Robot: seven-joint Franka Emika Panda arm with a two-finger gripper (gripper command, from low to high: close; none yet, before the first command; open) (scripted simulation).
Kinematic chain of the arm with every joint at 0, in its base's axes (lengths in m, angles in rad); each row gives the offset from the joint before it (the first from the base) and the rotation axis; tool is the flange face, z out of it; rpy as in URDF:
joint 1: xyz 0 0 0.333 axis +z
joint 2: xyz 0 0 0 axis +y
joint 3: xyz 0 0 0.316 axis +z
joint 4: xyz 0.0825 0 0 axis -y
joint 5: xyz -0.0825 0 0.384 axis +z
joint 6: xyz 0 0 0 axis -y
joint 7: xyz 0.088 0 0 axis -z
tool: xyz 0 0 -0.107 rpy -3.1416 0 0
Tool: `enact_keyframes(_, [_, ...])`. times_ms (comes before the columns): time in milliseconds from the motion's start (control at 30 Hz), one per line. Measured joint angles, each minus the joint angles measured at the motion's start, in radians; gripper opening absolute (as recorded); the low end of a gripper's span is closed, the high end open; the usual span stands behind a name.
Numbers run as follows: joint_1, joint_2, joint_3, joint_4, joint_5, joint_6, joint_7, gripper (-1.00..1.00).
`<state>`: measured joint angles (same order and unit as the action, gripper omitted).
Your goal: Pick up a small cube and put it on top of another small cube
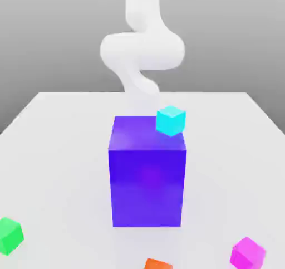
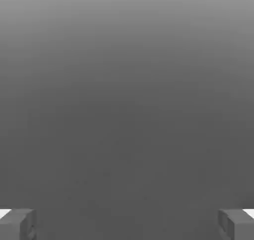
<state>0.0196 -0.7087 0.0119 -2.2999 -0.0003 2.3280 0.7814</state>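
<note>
Two small cubes apart on table: magenta cube, orange cube, jaws wide, empty

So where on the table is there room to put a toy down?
Plenty on both sides of the purple block, out to the table edges. The front is busier: green cube, orange cube, pink cube.

White table bears purple block; green cube; orange cube; magenta cube.
</note>
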Motion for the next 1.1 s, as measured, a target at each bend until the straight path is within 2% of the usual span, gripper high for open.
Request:
enact_keyframes(667, [0.157, 0.732, 0.123, 0.001, -0.053, 0.224, -0.113, 0.00])
enact_keyframes(933, [0.219, 1.024, 0.149, 0.002, -0.113, 0.311, -0.130, 0.00])
enact_keyframes(1100, [0.261, 1.206, 0.114, 0.033, -0.159, 0.430, -0.105, 0.00])
